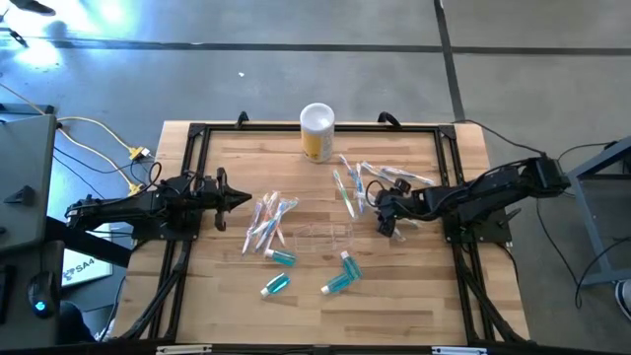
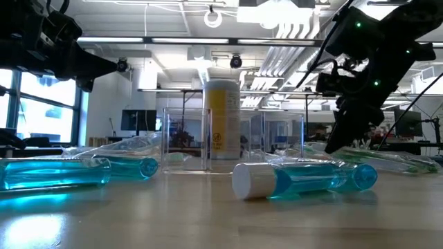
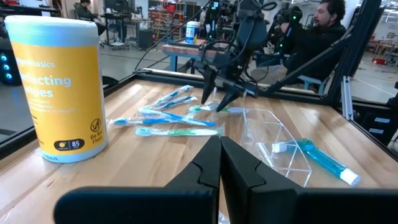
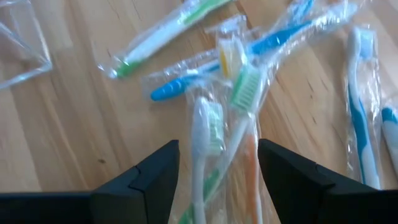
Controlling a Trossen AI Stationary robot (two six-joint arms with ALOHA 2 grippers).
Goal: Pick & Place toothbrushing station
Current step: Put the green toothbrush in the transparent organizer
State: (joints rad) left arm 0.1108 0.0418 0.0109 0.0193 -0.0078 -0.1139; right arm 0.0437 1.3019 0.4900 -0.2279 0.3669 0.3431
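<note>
Noted nearest the low lens one teal toothpaste tube on its side, white cap forward. Counted three of these loose around six o'clock on the table. Found wrapped toothbrushes in two scattered heaps, one just toward nine o'clock from centre, the other toward one o'clock. Saw nothing inside the clear holder at centre. Marked a wipes canister upright at twelve o'clock. Spotted the right gripper near three o'clock, low over the table, fingers parted astride two wrapped brushes, not clamped on them. Logged the left gripper waiting at nine o'clock, fingers pressed together, holding nothing. Judged the task barely begun: nothing gathered, almost all picking and placing left.
</note>
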